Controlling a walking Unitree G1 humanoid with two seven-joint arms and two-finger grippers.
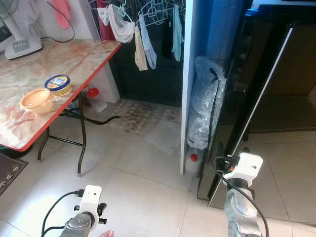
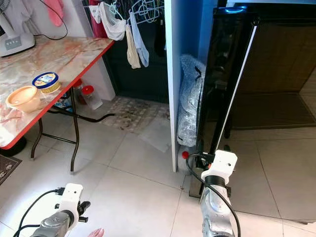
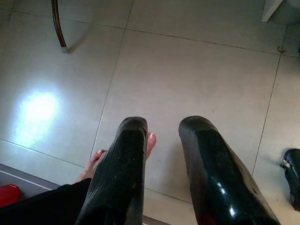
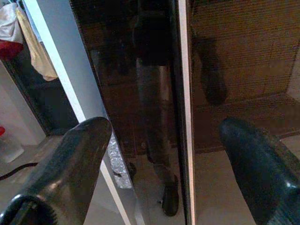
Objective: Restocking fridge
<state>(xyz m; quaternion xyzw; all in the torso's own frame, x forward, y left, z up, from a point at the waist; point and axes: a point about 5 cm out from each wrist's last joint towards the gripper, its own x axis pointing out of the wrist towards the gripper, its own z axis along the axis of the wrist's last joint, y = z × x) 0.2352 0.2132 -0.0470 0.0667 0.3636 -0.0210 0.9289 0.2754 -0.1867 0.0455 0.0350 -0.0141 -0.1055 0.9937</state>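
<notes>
Right gripper (image 4: 164, 154), jaws spread, is facing the fridge (image 1: 256, 74) at frame right; its glossy door looks slippery, so grip the edge. Left gripper (image 3: 161, 140) is hanging open.

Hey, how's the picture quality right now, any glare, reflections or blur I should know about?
Left eye view: sharp, with a bright glare patch on the floor tiles near the left arm. Right wrist view: the glossy black fridge door mirrors a dim standing figure and the room; the open right gripper is soft and close. Left wrist view: the same white glare on the tiles, beyond the open left gripper.
</notes>
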